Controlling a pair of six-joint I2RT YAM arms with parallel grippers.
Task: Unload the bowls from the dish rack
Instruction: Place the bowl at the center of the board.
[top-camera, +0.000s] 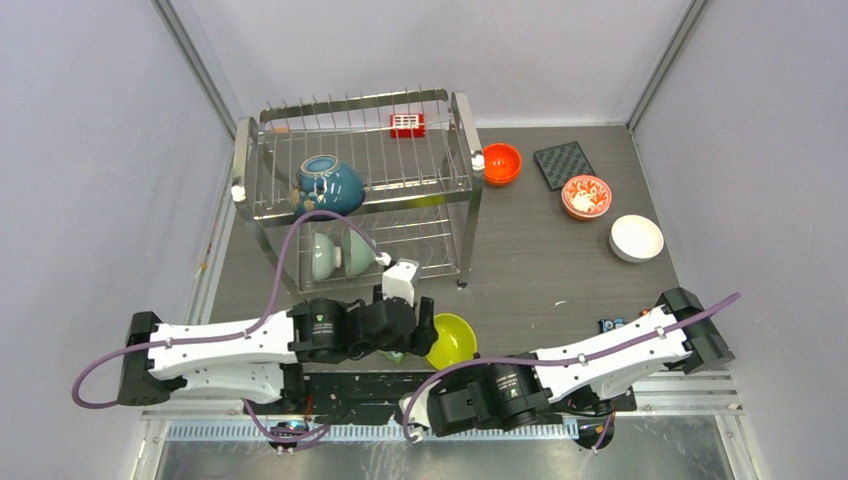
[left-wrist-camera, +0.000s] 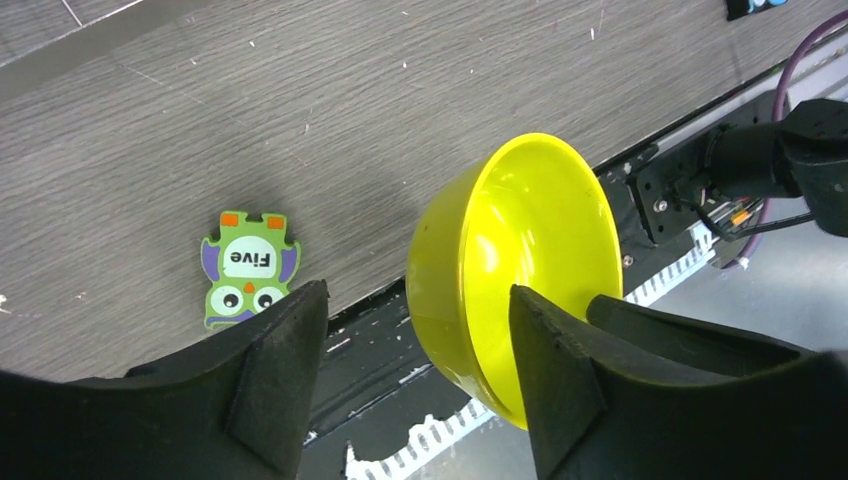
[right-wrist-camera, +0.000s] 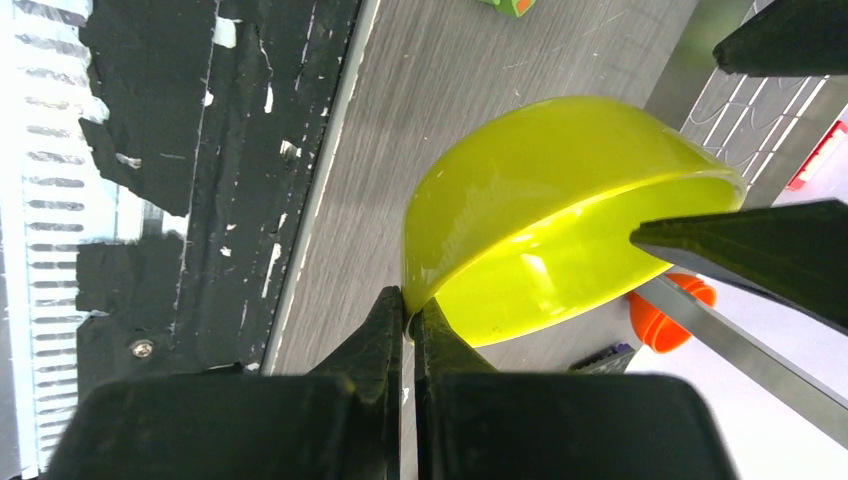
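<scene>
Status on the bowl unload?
Right tool pinching yellow-green bowl rim. Left tool open at it. Teal bowl, pale green bowl in dish rack. Nothing blocking.

The rack (top-camera: 462, 140) filled the upper left, and a purple cable (top-camera: 283, 255) looped across the front of its lower tier. Bare table (top-camera: 530, 260) lay open at centre, right of the rack's legs. The orange bowl (top-camera: 502, 163) sat just beside the rack's right post. The mat (top-camera: 563, 164), flowered bowl (top-camera: 586, 195) and white bowl (top-camera: 637, 238) crowded the upper right. At lower centre the left gripper (left-wrist-camera: 418, 295) and right gripper (right-wrist-camera: 408, 300) flanked the yellow bowl (top-camera: 452, 340).
</scene>
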